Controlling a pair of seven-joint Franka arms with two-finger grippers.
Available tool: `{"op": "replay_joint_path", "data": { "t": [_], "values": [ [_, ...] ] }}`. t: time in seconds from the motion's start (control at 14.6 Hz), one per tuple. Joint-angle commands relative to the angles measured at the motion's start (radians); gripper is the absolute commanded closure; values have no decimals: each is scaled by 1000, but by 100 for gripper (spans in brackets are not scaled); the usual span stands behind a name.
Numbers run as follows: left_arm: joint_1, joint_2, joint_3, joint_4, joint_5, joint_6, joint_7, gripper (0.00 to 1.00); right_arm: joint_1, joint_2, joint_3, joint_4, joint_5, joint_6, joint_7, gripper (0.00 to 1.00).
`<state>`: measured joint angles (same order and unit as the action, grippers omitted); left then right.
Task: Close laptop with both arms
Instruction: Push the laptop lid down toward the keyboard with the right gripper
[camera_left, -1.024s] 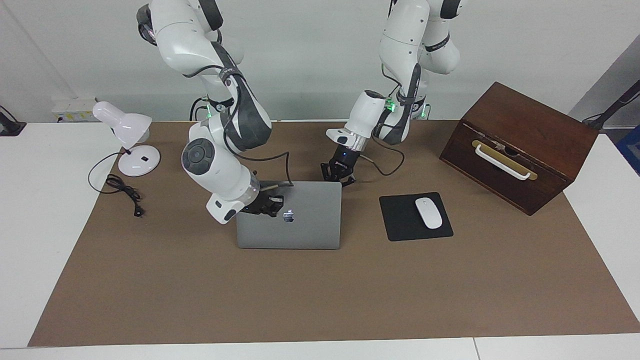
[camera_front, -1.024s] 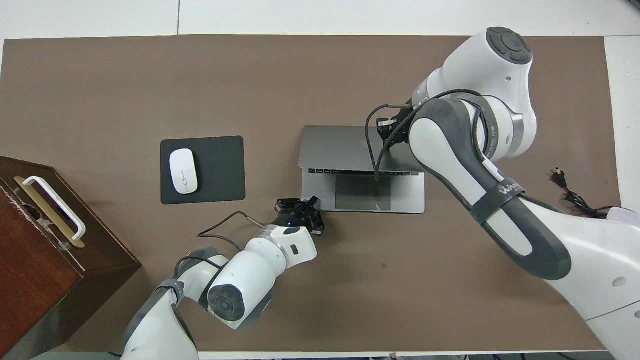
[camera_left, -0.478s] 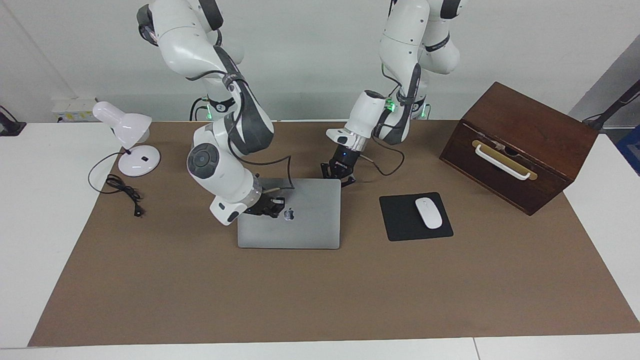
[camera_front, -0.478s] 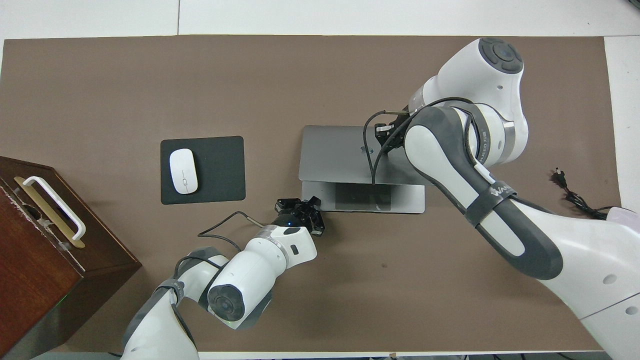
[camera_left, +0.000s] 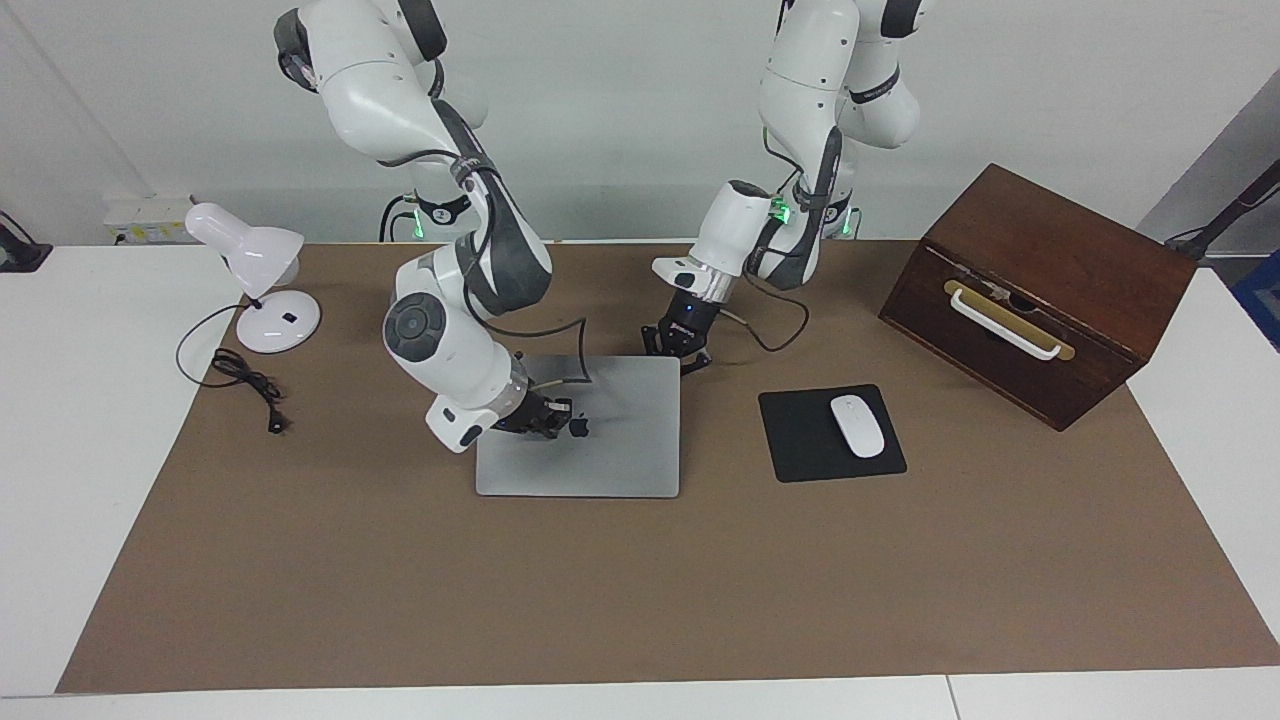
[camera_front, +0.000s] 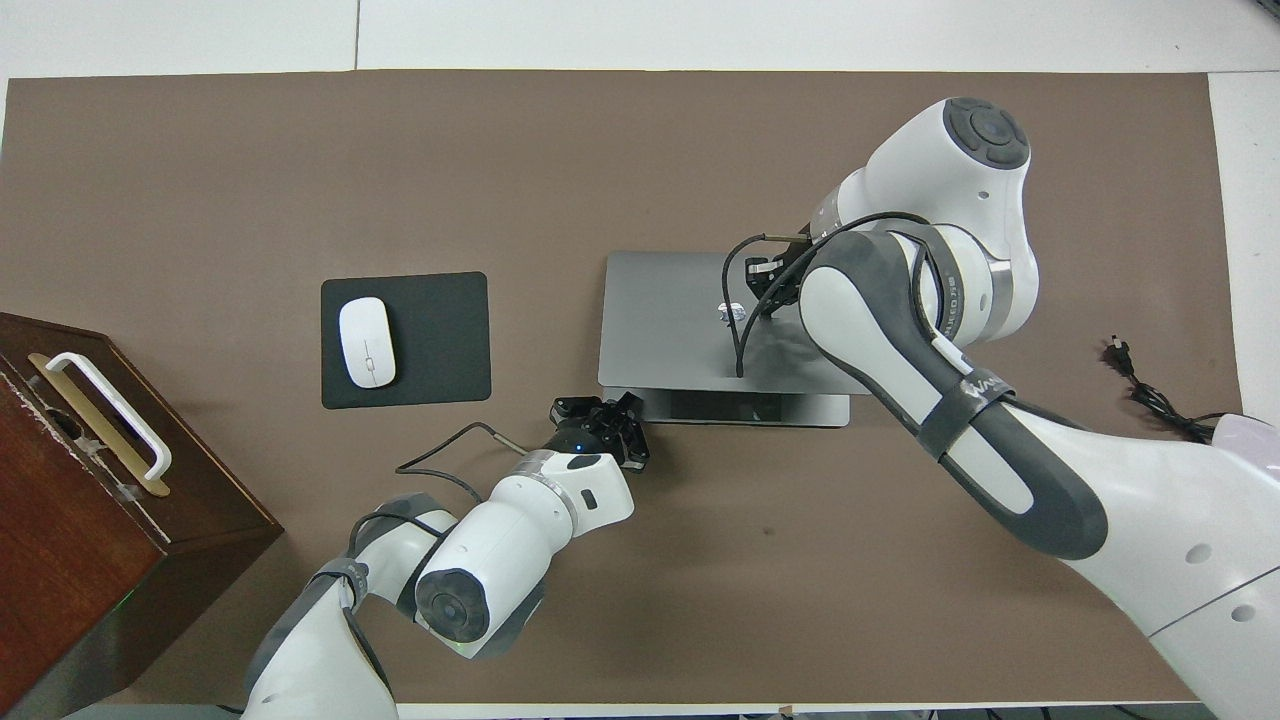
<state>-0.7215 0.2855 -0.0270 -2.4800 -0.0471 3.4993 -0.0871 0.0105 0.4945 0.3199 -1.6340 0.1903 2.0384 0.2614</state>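
Since a second ago my right gripper (camera_left: 560, 418) has pushed the laptop (camera_left: 600, 450) lid lower; only a sliver of base shows. I see my left gripper (camera_left: 678, 345), fingertips together, at the base's near corner, the right's closed tips pressing beside the logo, mid-table.
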Motion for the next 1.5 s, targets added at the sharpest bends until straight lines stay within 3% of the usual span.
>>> {"op": "replay_joint_path", "data": {
  "t": [0.0, 0.89, 1.43],
  "values": [
    [24, 98, 5, 30, 23, 4, 12, 100, -9, -7, 15, -41, -6, 43, 19, 100],
    [22, 98, 5, 29, 23, 4, 13, 100, -7, -8, 15, -119, -8, 140, 12, 100],
    [22, 98, 5, 29, 23, 4, 15, 100, -7, -11, 18, -61, -8, 79, 15, 100]
  ]
}}
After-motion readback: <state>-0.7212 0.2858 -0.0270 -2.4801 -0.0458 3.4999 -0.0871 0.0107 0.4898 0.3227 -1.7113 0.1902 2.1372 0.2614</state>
